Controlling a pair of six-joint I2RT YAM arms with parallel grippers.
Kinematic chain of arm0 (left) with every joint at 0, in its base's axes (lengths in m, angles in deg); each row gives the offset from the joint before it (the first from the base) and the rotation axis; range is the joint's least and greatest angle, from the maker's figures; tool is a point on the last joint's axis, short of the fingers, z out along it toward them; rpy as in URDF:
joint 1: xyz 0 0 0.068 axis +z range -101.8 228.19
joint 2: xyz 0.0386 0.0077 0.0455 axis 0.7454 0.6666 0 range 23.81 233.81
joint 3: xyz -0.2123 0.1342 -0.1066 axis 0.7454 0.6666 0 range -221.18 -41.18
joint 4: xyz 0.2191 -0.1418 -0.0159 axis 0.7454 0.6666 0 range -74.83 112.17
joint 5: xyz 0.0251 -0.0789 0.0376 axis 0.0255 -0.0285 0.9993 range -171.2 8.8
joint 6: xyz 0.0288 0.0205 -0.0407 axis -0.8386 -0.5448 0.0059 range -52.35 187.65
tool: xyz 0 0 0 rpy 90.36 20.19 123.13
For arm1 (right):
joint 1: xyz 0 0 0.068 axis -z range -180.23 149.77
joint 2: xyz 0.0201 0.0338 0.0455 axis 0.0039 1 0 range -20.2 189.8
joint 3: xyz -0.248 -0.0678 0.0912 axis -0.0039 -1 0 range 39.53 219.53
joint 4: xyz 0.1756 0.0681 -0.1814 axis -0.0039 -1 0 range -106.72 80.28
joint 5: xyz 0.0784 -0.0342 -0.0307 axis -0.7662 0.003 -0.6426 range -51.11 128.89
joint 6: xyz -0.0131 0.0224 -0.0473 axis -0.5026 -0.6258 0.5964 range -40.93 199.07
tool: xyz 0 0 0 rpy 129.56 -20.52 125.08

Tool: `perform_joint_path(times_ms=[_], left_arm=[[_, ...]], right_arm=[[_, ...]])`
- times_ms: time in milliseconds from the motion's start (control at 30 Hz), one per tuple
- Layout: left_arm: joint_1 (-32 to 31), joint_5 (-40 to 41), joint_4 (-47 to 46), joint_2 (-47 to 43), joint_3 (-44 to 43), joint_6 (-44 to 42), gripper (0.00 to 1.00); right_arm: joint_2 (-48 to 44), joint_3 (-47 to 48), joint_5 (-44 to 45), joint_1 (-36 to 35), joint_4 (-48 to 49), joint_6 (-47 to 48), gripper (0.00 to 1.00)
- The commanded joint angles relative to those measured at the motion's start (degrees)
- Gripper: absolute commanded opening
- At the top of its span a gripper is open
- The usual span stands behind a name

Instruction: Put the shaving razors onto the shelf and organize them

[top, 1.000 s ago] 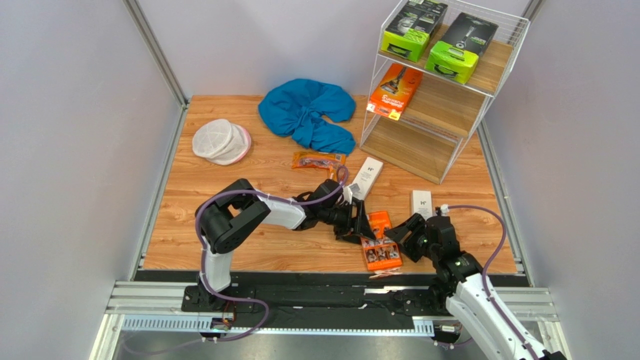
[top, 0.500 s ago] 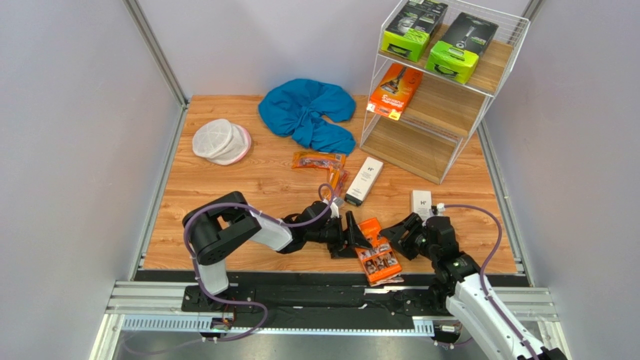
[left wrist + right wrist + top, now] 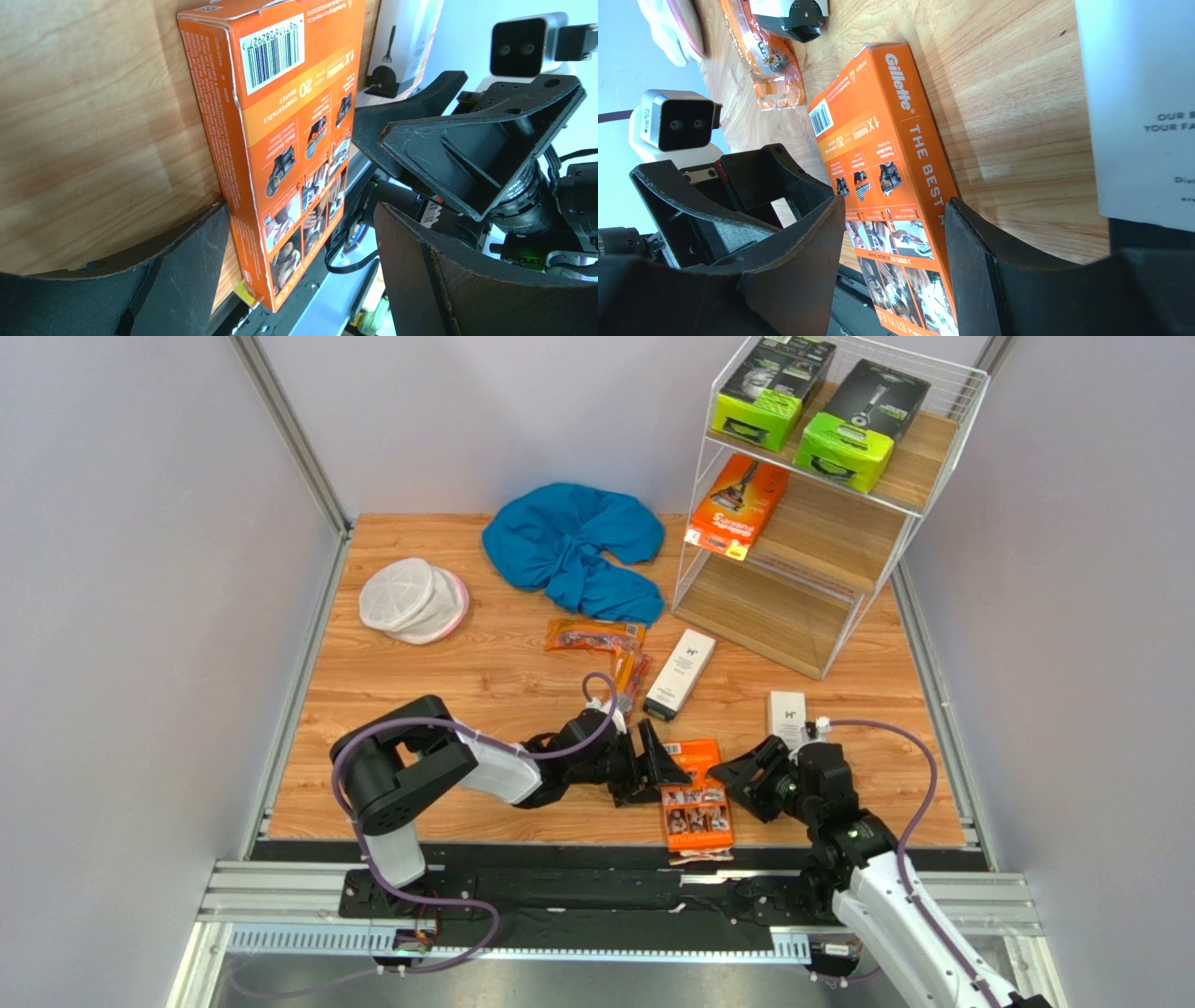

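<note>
Two glossy orange cartons [image 3: 697, 794], one flat at the table's [image 3: 421, 700] near edge; left gripper [image 3: 302, 217] and right gripper [image 3: 894, 206] gape wide astride it.

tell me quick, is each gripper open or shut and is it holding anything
left gripper: open, a finger on each side of the orange carton, not clamped on it
right gripper: open, straddling the same carton, holding nothing
</note>
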Motion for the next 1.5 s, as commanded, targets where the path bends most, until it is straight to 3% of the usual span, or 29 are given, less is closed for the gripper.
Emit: perform_joint_path(times_ms=[0, 233, 533, 933, 1200, 1467], left_arm=[[-1.0, 1.1, -12.33, 0.53, -2.55, -1.53, 0.84], [-2.05, -2.06, -18.41, 1.76, -2.9, -0.57, 0.82], [-3.37, -3.56, -17.19, -3.6, -2.73, -0.39, 0.81], [-4.34, 5.31, -11.83, -11.87, 3.86, -0.47, 0.8], [-4.51, -0.92, -5.67, -3.7, -2.19, 0.4, 0.8], [-5.3, 0.83, -7.95, 1.23, -2.03, -0.03, 0.8]], right_arm=[[0.02, -0.55, -6.42, -0.71, 2.26, -1.78, 0.56], [0.19, -0.73, -8.79, -0.62, 3.32, -2.4, 0.55], [-1.56, 3.22, -13.8, -0.71, -1.07, -1.61, 0.52], [-7.01, 1.82, -17.4, -0.79, -12.49, 0.5, 0.5], [-10.0, 0.85, -16.35, -0.79, -14.17, -0.2, 0.5], [-8.6, 0.15, -17.23, -0.71, -12.33, -0.03, 0.5]])
